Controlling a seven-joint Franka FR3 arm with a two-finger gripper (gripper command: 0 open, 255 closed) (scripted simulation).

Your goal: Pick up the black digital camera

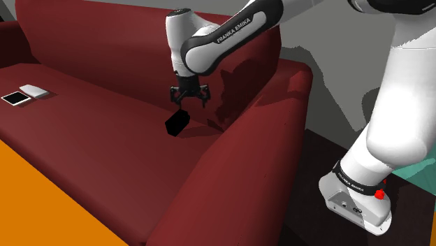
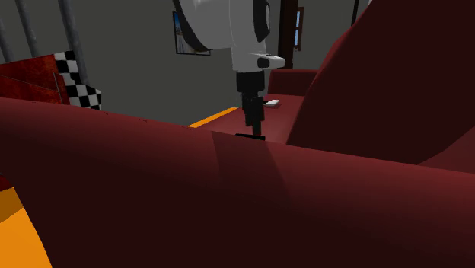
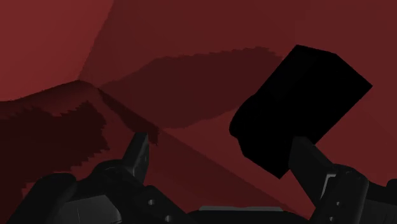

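The black digital camera (image 1: 177, 124) is a dark boxy block sitting tilted on the dark red sofa seat (image 1: 105, 140), close to the backrest. My gripper (image 1: 187, 105) hangs just above it, pointing down. In the wrist view the gripper (image 3: 219, 143) is open, its two fingers wide apart. There the camera (image 3: 299, 105) lies off to one side, over the tip of one finger (image 3: 312, 168), not between the two. In the second exterior view the gripper (image 2: 253, 122) drops behind the sofa's near arm, and a sliver of the camera (image 2: 250, 137) shows below it.
A white flat device (image 1: 33, 90) and a dark-screened one (image 1: 15, 98) lie at the seat's far end. The sofa backrest (image 1: 105, 42) rises behind the gripper, and an armrest (image 1: 265, 119) lies toward my stand (image 1: 356, 203). The floor around my stand is dark (image 1: 42, 210).
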